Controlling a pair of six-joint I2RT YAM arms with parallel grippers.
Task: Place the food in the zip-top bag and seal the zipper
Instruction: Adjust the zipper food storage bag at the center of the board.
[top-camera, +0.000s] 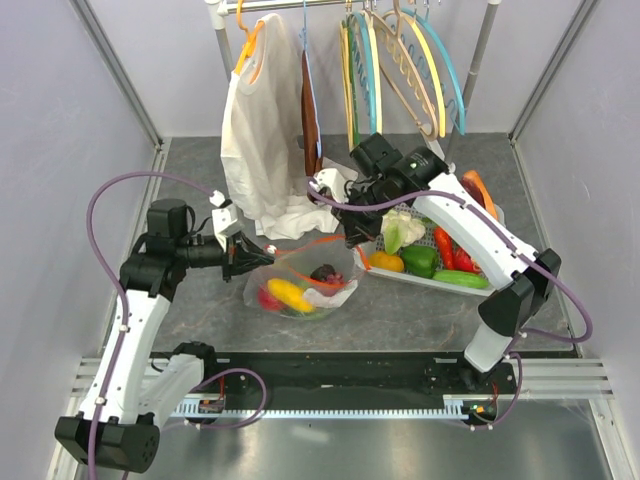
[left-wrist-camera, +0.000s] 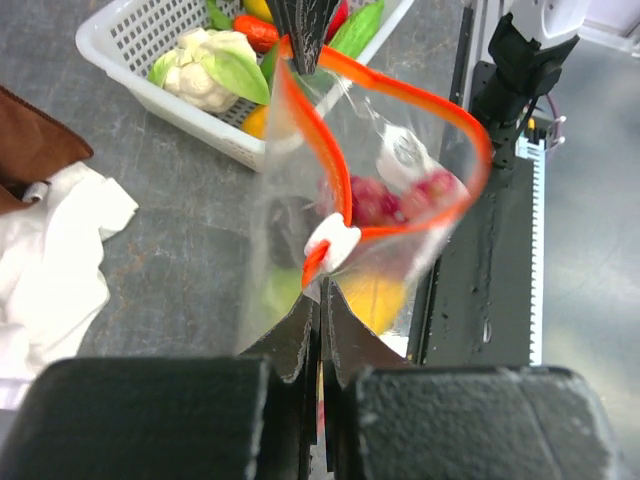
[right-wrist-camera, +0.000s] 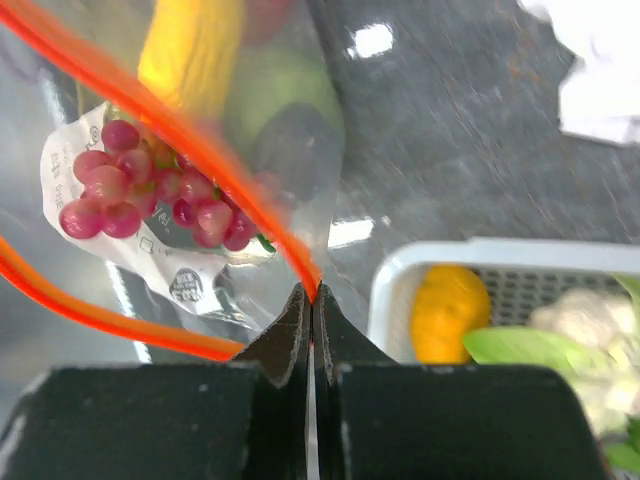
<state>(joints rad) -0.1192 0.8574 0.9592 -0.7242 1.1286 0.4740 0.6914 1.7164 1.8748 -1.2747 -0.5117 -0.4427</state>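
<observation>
The clear zip-top bag (top-camera: 300, 285) hangs between my two grippers above the table, its orange-red zipper (top-camera: 318, 243) gaping open. Inside lie a yellow oblong piece (top-camera: 288, 294), a red piece (top-camera: 268, 300) and purple grapes (right-wrist-camera: 150, 195). My left gripper (top-camera: 243, 258) is shut on the bag's left end, just below the white slider (left-wrist-camera: 330, 243). My right gripper (top-camera: 352, 236) is shut on the zipper's right end (right-wrist-camera: 312, 285). More food sits in the white basket (top-camera: 390, 275): cauliflower (top-camera: 401, 230), green pepper (top-camera: 420, 260), orange piece (top-camera: 386, 262), red peppers (top-camera: 450, 250).
A white garment (top-camera: 262, 140) hangs on an orange hanger (top-camera: 250, 45) at the back and spills onto the table. Several coloured hangers (top-camera: 405, 60) hang from the rail. A black base plate (top-camera: 340, 370) lies at the near edge.
</observation>
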